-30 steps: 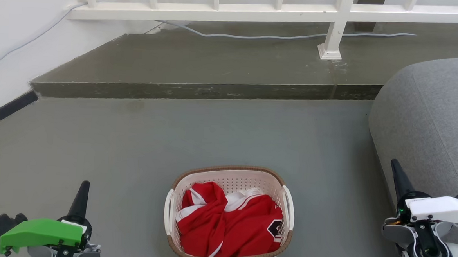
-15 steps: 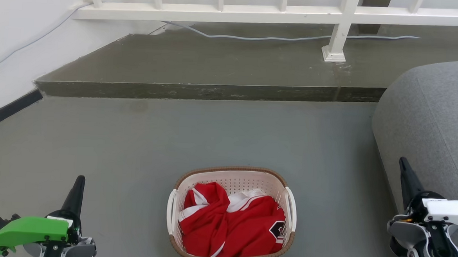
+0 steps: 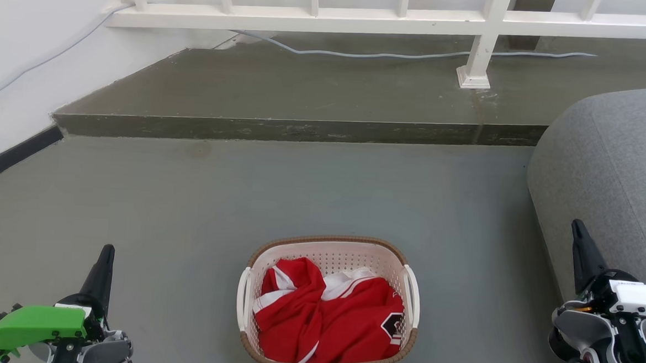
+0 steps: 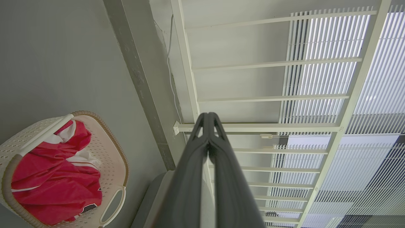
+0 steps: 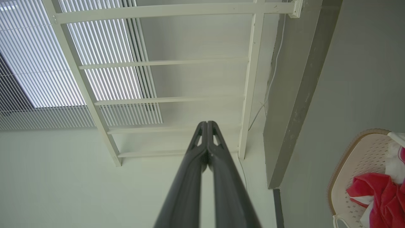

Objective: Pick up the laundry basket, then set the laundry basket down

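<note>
The laundry basket (image 3: 330, 252) stands on the grey floor at the bottom middle of the head view, cream-white with a brown rim, white loop handles on both sides and a red-and-white garment (image 3: 329, 320) inside. The same laundry basket (image 4: 115, 158) lies at the lower left of the left wrist view, and the laundry basket (image 5: 357, 164) sits at the lower right of the right wrist view. My left gripper (image 3: 106, 254) is shut and empty, well to the basket's left. My right gripper (image 3: 577, 231) is shut and empty, far to its right. Tips meet on my left gripper (image 4: 208, 115) and right gripper (image 5: 207, 123).
A raised concrete step (image 3: 281, 128) crosses the floor beyond the basket, with a white railing (image 3: 365, 15) and a pale cable (image 3: 363, 53) on it. A grey upholstered seat (image 3: 610, 180) bulges at the right, close to my right arm. A white wall (image 3: 20, 49) bounds the left.
The head camera has shifted, so the scene sits slightly further right and lower. Both grippers show slightly higher and further outward in the view, still shut. The basket stays on the floor.
</note>
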